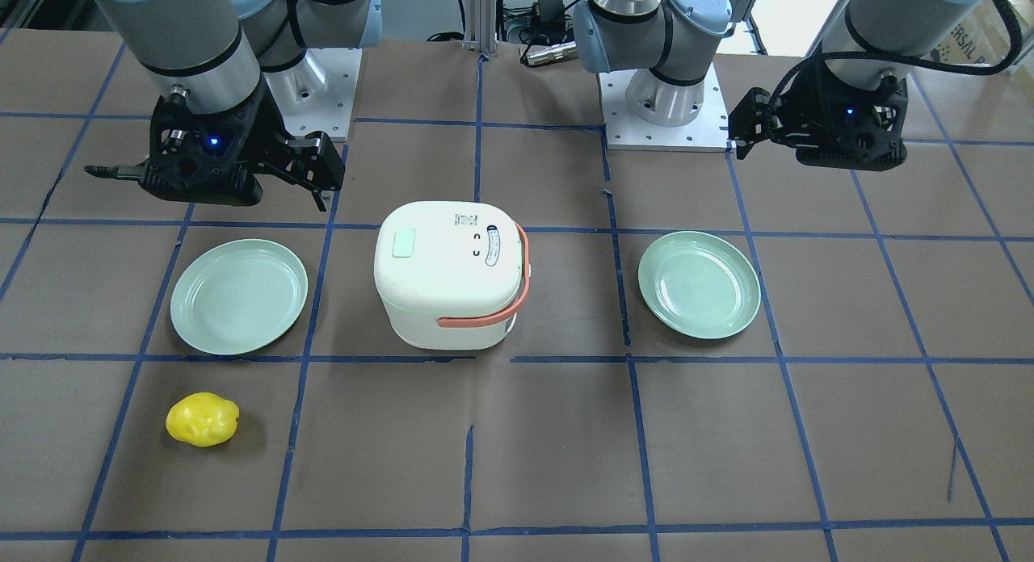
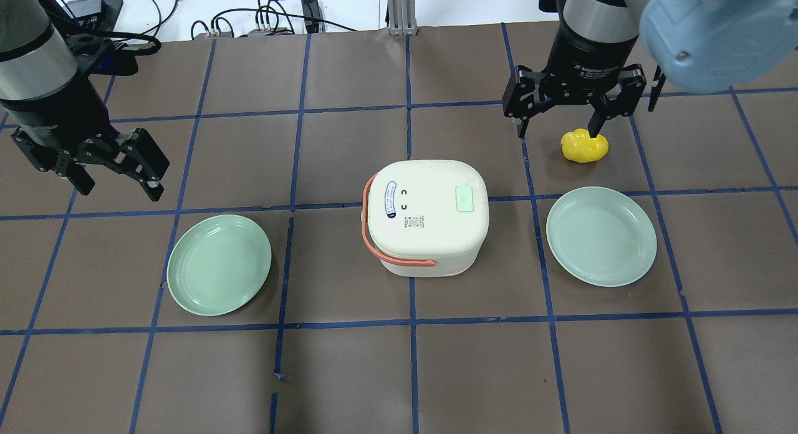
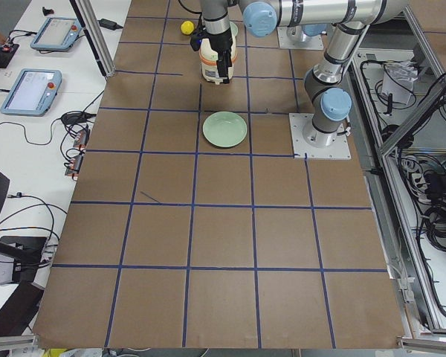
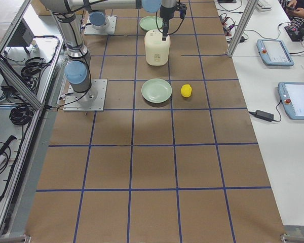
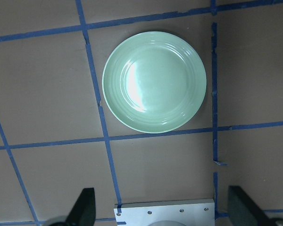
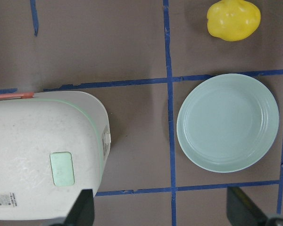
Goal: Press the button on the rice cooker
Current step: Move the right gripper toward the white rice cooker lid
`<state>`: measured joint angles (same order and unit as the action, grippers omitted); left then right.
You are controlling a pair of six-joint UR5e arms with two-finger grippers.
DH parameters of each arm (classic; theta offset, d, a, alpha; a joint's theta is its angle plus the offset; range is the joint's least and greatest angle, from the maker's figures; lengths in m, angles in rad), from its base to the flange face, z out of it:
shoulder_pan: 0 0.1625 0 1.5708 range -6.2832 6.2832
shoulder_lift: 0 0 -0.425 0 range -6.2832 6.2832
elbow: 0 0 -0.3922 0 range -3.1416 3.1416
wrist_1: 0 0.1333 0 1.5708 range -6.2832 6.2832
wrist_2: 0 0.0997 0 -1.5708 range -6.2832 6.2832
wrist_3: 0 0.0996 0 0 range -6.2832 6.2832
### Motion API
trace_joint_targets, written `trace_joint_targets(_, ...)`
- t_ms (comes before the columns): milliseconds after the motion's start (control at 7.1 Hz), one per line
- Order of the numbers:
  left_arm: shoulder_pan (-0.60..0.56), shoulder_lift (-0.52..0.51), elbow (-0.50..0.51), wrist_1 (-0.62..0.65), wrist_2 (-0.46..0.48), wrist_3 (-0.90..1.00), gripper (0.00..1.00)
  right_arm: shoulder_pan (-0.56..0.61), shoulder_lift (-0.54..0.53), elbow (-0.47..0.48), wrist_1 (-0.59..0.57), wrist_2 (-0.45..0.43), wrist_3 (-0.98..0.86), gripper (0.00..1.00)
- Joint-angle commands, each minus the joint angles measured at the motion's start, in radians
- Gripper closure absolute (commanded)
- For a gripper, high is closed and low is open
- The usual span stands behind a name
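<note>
The rice cooker [image 1: 448, 275] stands shut at the table's middle, white with a salmon-orange handle [image 1: 477, 320]. A mint button [image 1: 403, 243] sits on its lid. It also shows in the overhead view [image 2: 427, 216] and the right wrist view [image 6: 42, 155], with the button [image 6: 62, 168] there too. My right gripper [image 2: 558, 130] hangs open and empty, high above the table on the cooker's right. My left gripper [image 2: 118, 188] hangs open and empty, high on the cooker's left. Neither touches the cooker.
A mint plate [image 2: 601, 236] lies right of the cooker, another mint plate [image 2: 219, 264] lies left of it. A yellow lemon-like thing [image 2: 584, 147] lies beyond the right plate. The arm bases [image 1: 658, 118] stand at the robot's side of the table.
</note>
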<state>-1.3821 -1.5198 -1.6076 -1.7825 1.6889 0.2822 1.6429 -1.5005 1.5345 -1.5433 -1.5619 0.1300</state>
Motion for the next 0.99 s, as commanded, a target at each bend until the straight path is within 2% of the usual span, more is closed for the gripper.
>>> trace_joint_targets(0,0.0,0.0,0.0,0.0,0.0,0.0,0.0,-0.003,-0.009,0.03,-0.032,0.002,-0.004,0.0)
trace_joint_targets(845,0.0,0.0,0.0,0.0,0.0,0.0,0.0,-0.005,-0.007,0.029,-0.058,0.005,-0.004,0.0)
